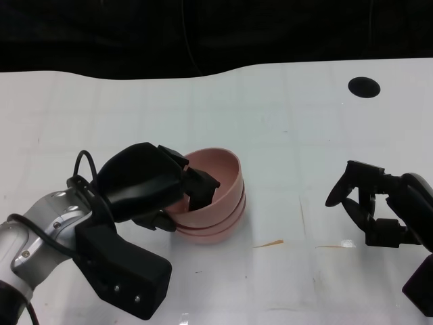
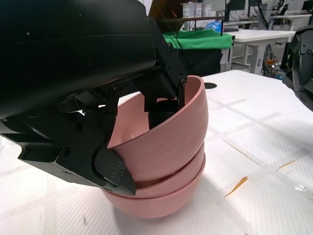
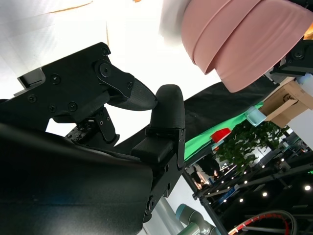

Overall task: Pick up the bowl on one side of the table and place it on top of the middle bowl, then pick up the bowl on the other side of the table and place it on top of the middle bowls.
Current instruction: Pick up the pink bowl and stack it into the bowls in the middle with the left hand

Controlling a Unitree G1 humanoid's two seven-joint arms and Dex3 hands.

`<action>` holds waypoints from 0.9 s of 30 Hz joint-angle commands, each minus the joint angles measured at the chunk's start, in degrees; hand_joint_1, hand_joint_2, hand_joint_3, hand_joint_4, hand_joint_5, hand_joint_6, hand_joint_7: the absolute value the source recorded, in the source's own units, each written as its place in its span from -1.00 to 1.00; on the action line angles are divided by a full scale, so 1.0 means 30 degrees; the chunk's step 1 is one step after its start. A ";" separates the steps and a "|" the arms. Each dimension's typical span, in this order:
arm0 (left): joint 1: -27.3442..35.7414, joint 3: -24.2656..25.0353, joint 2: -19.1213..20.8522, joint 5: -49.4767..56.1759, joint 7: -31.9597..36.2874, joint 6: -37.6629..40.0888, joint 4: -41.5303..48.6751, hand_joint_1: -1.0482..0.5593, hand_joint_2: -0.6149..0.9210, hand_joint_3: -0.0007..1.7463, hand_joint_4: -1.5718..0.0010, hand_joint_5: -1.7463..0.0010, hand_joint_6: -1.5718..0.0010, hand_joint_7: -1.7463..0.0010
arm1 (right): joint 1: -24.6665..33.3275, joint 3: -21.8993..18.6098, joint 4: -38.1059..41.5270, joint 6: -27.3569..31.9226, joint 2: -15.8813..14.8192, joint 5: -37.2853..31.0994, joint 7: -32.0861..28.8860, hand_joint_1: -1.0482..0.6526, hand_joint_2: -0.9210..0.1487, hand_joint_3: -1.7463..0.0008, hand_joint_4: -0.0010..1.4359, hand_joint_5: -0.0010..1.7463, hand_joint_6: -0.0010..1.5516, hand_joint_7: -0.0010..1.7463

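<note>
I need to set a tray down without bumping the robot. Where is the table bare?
Bare patches: the wide far strip of the white table behind the pink bowl stack, up to the black round hole; and the gap between the stack and the right hand. It is crowded at near left, where the left hand grips the tilted top bowl.

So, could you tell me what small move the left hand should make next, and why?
Probably level the top bowl down into the stack and then let go. The left hand grips its rim with one finger inside and one outside, and the bowl sits tilted on the two pink bowls already nested below. The right hand holds nothing.
</note>
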 commanded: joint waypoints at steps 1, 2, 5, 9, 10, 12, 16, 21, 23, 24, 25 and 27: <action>-0.0413 -0.0116 0.0156 0.0179 0.0446 -0.0192 0.0326 0.32 0.91 -0.99 0.00 -1.00 0.04 -0.74 | -0.0091 -0.0086 0.0049 -0.0021 -0.0374 0.0104 -0.0054 -0.07 -0.79 0.08 0.11 1.00 -0.13 0.72; -0.0446 -0.0145 0.0138 0.0210 0.0480 -0.0194 0.0408 0.31 0.92 -0.98 0.00 -1.00 0.05 -0.75 | -0.0090 -0.0094 0.0043 -0.0015 -0.0377 0.0082 -0.0093 -0.08 -0.79 0.09 0.11 1.00 -0.13 0.72; -0.0560 -0.0252 0.0022 0.0377 0.0671 -0.0140 0.0746 0.30 0.93 -0.98 0.01 -1.00 0.06 -0.76 | -0.0095 -0.0130 0.0100 -0.0067 -0.0346 0.0223 -0.0019 -0.08 -0.79 0.09 0.11 1.00 -0.13 0.72; -0.0759 -0.0362 -0.0072 0.0490 0.0953 -0.0188 0.1314 0.29 0.93 -0.98 0.02 -1.00 0.08 -0.77 | -0.0112 -0.0104 0.0082 -0.0020 -0.0350 0.0064 -0.0180 -0.08 -0.80 0.10 0.11 1.00 -0.13 0.72; -0.0806 -0.0389 -0.0079 0.0536 0.1046 -0.0219 0.1426 0.29 0.93 -0.98 0.02 -1.00 0.08 -0.77 | -0.0111 -0.0101 0.0083 -0.0014 -0.0347 0.0062 -0.0183 -0.08 -0.80 0.10 0.11 1.00 -0.13 0.72; -0.0856 -0.0431 -0.0071 0.0591 0.1170 -0.0260 0.1523 0.29 0.93 -0.99 0.02 -1.00 0.08 -0.76 | -0.0109 -0.0099 0.0087 -0.0013 -0.0343 0.0079 -0.0167 -0.08 -0.80 0.10 0.11 1.00 -0.13 0.72; -0.1038 -0.0584 -0.0110 0.0835 0.1478 -0.0039 0.1869 0.29 0.92 -0.99 0.02 -1.00 0.08 -0.76 | -0.0072 -0.0092 0.0072 -0.0040 -0.0329 0.0142 -0.0091 -0.08 -0.81 0.11 0.11 1.00 -0.13 0.72; -0.1421 -0.0873 -0.0228 0.1111 0.2325 -0.0206 0.2773 0.30 0.92 -0.99 0.01 -1.00 0.07 -0.75 | -0.0043 -0.0113 0.0020 -0.0012 -0.0352 0.0253 0.0041 -0.08 -0.82 0.12 0.10 1.00 -0.14 0.73; -0.1555 -0.0999 -0.0267 0.1248 0.2610 -0.0254 0.3107 0.30 0.92 -0.99 0.01 -1.00 0.06 -0.74 | -0.0074 -0.0108 0.0089 -0.0066 -0.0369 0.0207 -0.0008 -0.08 -0.82 0.12 0.09 1.00 -0.14 0.73; -0.1617 -0.1065 -0.0293 0.1325 0.2705 -0.0216 0.3246 0.29 0.92 -0.99 0.01 -1.00 0.06 -0.74 | -0.0105 -0.0107 0.0155 -0.0141 -0.0374 0.0169 -0.0071 -0.07 -0.82 0.12 0.09 1.00 -0.14 0.73; -0.1665 -0.1116 -0.0309 0.1373 0.2771 -0.0192 0.3348 0.29 0.93 -0.99 0.01 -1.00 0.05 -0.74 | -0.0127 -0.0107 0.0201 -0.0196 -0.0378 0.0142 -0.0117 -0.07 -0.82 0.13 0.09 1.00 -0.14 0.73; -0.1781 -0.1223 -0.0399 0.1361 0.2895 -0.0167 0.3657 0.29 0.94 -0.98 0.01 -1.00 0.05 -0.73 | -0.0138 -0.0117 0.0239 -0.0179 -0.0377 0.0170 -0.0099 -0.08 -0.82 0.13 0.09 1.00 -0.14 0.73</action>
